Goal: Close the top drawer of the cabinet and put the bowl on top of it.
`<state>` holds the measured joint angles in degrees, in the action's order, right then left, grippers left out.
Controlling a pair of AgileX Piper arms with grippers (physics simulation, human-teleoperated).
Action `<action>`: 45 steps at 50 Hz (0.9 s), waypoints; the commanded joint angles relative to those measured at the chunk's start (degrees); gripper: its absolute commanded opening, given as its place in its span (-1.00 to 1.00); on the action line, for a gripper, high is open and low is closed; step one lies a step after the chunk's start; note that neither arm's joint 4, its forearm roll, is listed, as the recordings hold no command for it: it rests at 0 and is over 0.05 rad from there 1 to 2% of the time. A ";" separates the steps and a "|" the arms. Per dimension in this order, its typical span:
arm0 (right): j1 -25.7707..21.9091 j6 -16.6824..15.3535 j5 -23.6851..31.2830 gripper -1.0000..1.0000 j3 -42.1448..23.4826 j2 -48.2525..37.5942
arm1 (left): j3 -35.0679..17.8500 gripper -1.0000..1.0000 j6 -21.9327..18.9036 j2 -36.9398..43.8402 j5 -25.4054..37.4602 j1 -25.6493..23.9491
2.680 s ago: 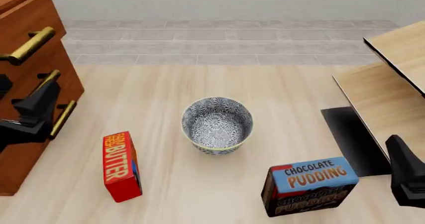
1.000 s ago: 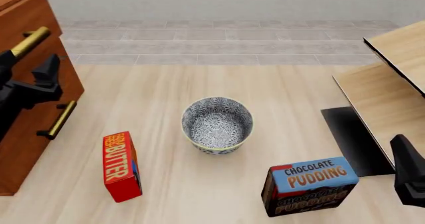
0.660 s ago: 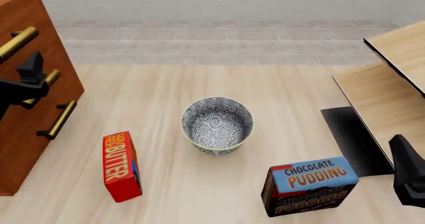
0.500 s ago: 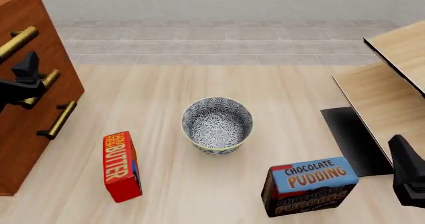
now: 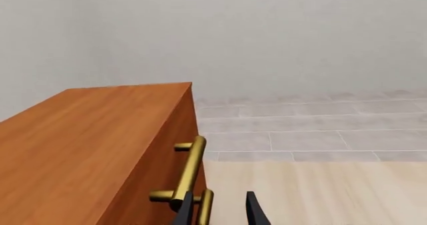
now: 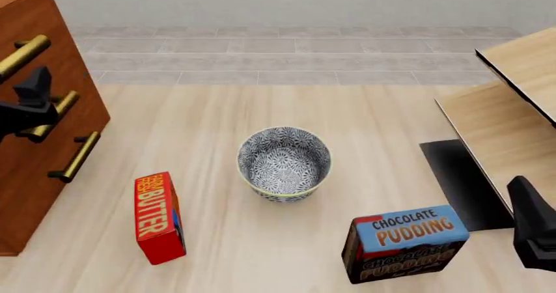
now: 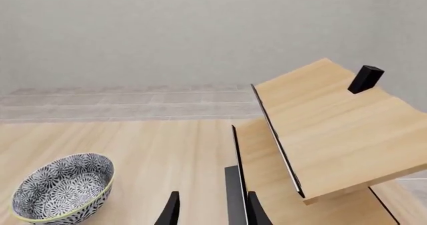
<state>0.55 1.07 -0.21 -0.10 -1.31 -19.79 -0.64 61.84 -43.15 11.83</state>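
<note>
At table centre, located the bowl [image 6: 284, 164], upright with its mouth up, well apart from the cabinet [image 6: 35, 143] at the left edge. Noted the butter box [image 6: 158, 216] near its left and the pudding box [image 6: 404, 242] near its right, neither touching it. Judged the top drawer [image 6: 54, 26] flush with the fronts below and therefore probably shut, its brass handle [image 6: 22, 55] projecting. Found the left end effector [image 6: 30, 104] in front of the cabinet face beside the handles, fingers spread and holding nothing; in the left wrist view a brass bar lay close by the fingertips, contact not determinable. Found the right end effector [image 6: 532, 234] low at the near right, fingers likewise spread and empty, just beside the pudding box and apart from the bowl. Assessed the bowl as rigid, probably glazed ceramic: moderately heavy, smooth, prone to slipping, breakable if dropped. Judged the thin yellow-green rim the best hold, one finger inside the wall and one outside, on the side nearest the approaching arm. Expected the bowl to tip under such an off-centre pinch, so rated a firm, deep grip and a level lift to the cabinet top as necessary.
</note>
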 commanded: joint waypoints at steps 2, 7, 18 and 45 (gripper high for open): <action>0.23 0.54 0.16 1.00 0.01 0.26 | -1.45 1.00 -1.83 -5.91 8.56 1.41; 0.27 0.72 -0.05 1.00 -0.03 0.08 | -2.84 1.00 -1.00 -10.67 16.00 -3.49; 0.42 1.14 0.02 1.00 0.00 0.34 | -6.70 1.00 -1.49 -18.40 28.59 -11.21; 0.83 1.59 -0.07 1.00 -0.05 0.45 | -26.86 1.00 -3.36 -15.13 54.53 -23.47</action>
<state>1.26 2.47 -0.11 -0.17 -0.78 -39.07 -3.98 44.48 2.11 -7.91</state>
